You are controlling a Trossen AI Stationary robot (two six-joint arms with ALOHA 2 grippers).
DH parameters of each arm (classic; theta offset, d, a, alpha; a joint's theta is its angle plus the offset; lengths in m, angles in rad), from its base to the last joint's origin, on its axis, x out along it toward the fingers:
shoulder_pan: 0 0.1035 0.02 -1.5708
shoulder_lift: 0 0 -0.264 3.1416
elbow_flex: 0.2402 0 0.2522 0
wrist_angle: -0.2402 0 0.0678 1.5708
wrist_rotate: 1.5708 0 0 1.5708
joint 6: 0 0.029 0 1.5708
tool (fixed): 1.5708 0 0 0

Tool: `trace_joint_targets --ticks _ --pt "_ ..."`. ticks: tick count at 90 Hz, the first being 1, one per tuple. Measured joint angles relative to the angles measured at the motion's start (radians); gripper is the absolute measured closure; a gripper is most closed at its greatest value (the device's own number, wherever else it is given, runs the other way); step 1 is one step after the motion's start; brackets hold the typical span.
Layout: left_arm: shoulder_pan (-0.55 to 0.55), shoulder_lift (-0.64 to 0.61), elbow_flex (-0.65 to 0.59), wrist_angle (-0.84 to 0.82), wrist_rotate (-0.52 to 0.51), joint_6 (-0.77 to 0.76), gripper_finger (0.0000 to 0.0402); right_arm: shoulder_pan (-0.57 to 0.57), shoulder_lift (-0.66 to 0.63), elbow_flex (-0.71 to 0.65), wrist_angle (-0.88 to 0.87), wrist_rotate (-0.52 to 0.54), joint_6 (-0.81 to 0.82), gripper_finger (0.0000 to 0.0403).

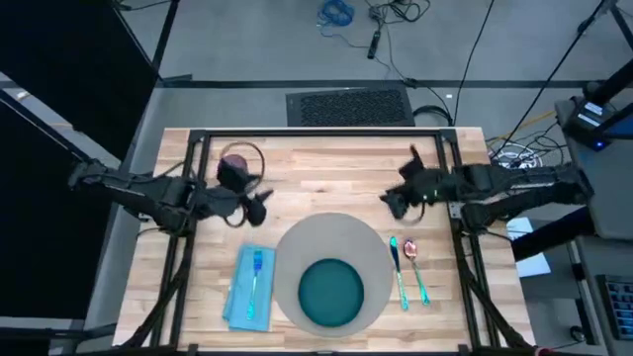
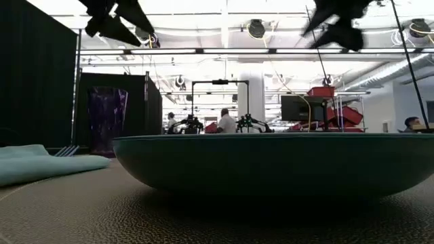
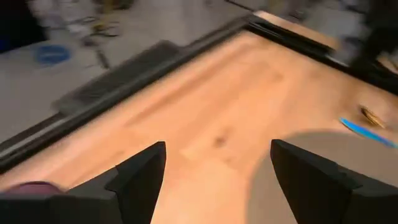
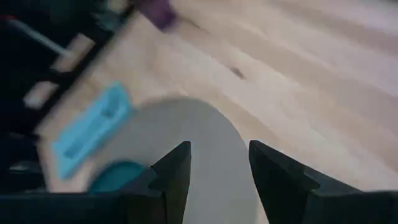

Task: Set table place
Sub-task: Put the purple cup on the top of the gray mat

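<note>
We see the place (image 1: 297, 247) low centre on the table (image 1: 326, 163), teal plate (image 1: 331, 294) on it.

From above, left gripper (image 1: 255, 210) and right gripper (image 1: 393, 201) hover apart; only our wrist views show both spread open, empty.

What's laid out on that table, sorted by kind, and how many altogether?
Placemat: 1
Plate: 1
Napkin: 1
Fork: 1
Knife: 1
Spoon: 1
Purple cup: 1
Total: 7
</note>
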Motion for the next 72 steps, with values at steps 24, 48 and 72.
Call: trace_joint_targets --ticks 24,48,72 --pt "0.25 0.002 0.147 -0.398 -0.004 -0.105 0.0127 -0.367 0.302 0.023 0.47 -0.531 -0.088 0.0252" --pt "0.438 0.033 0.15 -0.655 0.146 -0.172 0.0127 -0.388 0.616 0.315 0.448 -0.652 -0.196 0.0252" --pt "0.517 0.108 0.15 -0.652 0.225 -0.07 0.0127 -0.368 0.705 0.466 0.388 -0.655 -0.253 0.0252"
